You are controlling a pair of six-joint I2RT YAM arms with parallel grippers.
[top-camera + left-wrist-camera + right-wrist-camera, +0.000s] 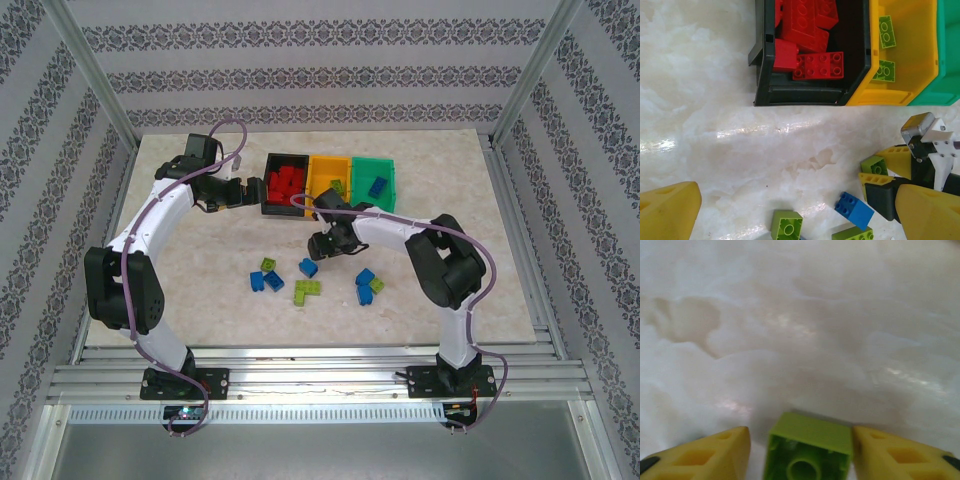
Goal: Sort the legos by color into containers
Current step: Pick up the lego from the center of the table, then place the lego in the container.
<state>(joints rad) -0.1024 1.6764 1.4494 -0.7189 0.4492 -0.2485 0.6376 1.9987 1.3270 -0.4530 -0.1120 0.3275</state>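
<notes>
Three joined bins stand at the back: a black bin [268, 183] with several red legos [818, 65], a yellow bin [321, 180] with two lime legos [886, 31], and a green bin [392, 177] holding a blue lego [377, 186]. My right gripper [320, 243] [801, 440] is low over the table and open around a lime lego [812, 437] [873, 164]. Its right finger touches the brick and a gap shows at its left finger [720, 450]. My left gripper [238, 193] [797, 192] hangs wide open beside the black bin, holding nothing.
Loose legos lie on the marble table [180, 170] in front of the bins: a lime one [269, 264], blue ones [262, 282] [308, 267], a lime L-shaped cluster [307, 291], and a blue and lime cluster [368, 286]. Metal frame posts border the table.
</notes>
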